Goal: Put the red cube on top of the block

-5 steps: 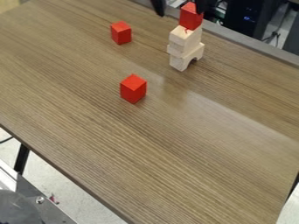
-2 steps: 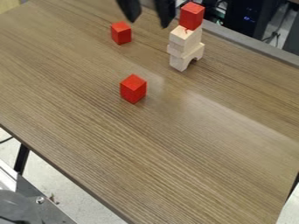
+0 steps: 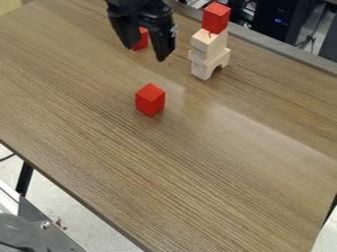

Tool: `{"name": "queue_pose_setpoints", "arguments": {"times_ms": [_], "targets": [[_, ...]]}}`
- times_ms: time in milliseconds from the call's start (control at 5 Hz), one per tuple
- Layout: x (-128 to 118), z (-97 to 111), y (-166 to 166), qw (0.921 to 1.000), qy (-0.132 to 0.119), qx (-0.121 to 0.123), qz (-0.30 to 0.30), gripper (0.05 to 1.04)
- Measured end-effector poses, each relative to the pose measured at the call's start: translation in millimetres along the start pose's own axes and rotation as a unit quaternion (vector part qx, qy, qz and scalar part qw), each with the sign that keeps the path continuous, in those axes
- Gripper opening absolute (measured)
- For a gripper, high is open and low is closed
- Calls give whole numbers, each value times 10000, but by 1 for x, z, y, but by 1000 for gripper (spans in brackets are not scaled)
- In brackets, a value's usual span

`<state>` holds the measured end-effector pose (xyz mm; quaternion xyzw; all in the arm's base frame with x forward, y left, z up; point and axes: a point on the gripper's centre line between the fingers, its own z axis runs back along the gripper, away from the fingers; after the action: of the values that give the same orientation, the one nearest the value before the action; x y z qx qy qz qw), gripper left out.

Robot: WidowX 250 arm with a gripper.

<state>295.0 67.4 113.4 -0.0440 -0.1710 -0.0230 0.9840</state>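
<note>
Red cube (image 3: 216, 18) atop wooden block stack (image 3: 209, 45). Gripper (image 3: 145, 53) left of stack, fingers spread. Second cube (image 3: 141, 43) left of stack, third cube (image 3: 150, 100) lower left.

Looks like wood grain on the desk (image 3: 178, 167), softly glossy; pale, matt wood on the stacked blocks (image 3: 208, 47); smooth red faces on the cubes (image 3: 150, 100); black plastic on the end effector (image 3: 145, 54).

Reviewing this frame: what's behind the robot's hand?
A red cube shows through the gap between the open fingers of the hand. Its left part is covered, so what that side looks like can't be seen.
</note>
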Motion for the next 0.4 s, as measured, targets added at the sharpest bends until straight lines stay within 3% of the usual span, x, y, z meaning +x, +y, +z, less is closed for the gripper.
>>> {"name": "queue_pose_setpoints", "arguments": {"times_ms": [200, 400], "targets": [[-3, -30, -3, 9995, 149, 157, -217, 997], [-3, -47, -1, 9991, 134, 307, -261, 997]]}}
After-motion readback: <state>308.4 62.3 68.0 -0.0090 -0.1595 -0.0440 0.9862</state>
